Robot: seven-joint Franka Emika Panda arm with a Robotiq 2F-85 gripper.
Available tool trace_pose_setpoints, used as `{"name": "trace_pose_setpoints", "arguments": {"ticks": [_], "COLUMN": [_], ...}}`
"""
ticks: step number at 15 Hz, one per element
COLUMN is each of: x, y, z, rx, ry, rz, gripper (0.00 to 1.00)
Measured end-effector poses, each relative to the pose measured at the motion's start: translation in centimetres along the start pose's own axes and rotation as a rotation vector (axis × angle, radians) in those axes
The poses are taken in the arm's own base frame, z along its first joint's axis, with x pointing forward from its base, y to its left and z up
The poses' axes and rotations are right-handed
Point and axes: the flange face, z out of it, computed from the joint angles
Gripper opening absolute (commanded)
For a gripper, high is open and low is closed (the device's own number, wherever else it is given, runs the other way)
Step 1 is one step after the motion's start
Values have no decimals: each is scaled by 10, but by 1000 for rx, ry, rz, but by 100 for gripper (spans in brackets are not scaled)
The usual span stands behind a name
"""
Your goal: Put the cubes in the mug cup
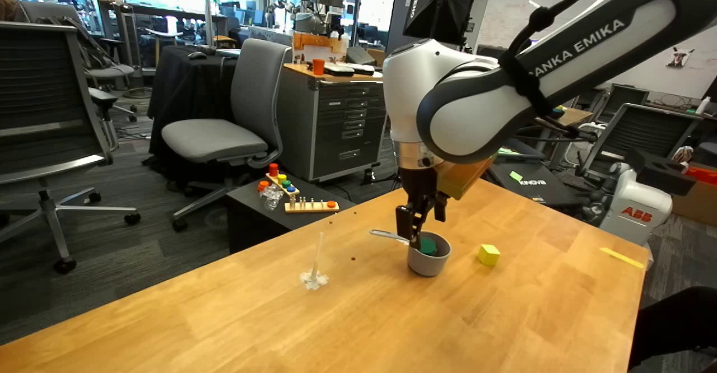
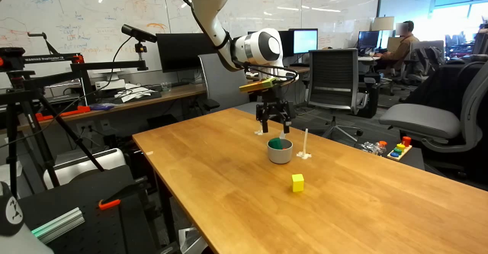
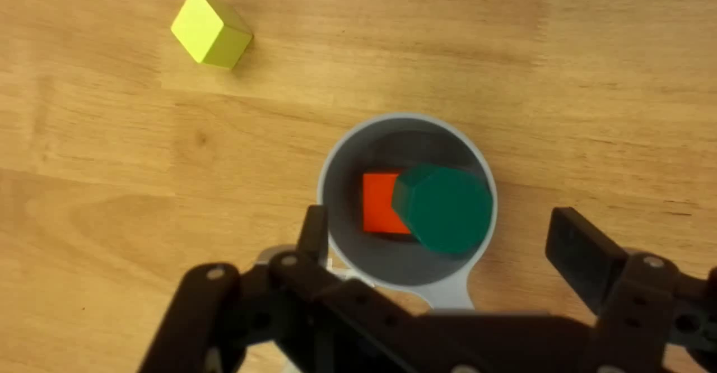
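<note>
**Two in, one to go**

Pincer (image 2: pixel 276 129) poised over the mug (image 2: pixel 280 156), jaws well apart, gripping nothing; green block (image 3: pixel 448 208) inside, tilted, lying partly over the red block (image 3: pixel 383 204) and close by the mug's wall, whether touching I can't tell; red block looks flat at the bottom. Step in hand, as I judge it: letting go of the green block, which looks done; yellow block (image 2: pixel 297 183) is the one left, sitting on the table (image 2: pixel 228 177) near the mug but apart from it. Next move, I'd say: rise straight up, cross to the yellow block, twist the wrist, since its sides sit slantwise to the jaws in the wrist view, then come down around it; green block may crowd the mug's mouth, so aim the last drop at the uncovered side. Farther out, a thin pale stick (image 2: pixel 305 142) stands up from the table; worth steering around.
</note>
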Motion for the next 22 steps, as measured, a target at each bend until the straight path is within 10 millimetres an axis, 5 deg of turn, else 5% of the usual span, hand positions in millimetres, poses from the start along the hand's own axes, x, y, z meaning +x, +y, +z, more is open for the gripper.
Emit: {"name": "trace_pose_setpoints", "arguments": {"ticks": [5,9,14,22], "x": [-5,-18,-50,-111], "y": [13,59,125,129], "z": [-19,-25,0,52], "rx": [3,0,-2,-19], "ry": [19,13,-37,-121], "rz": [16,74,158,124], "gripper": [100,100,100,100]}}
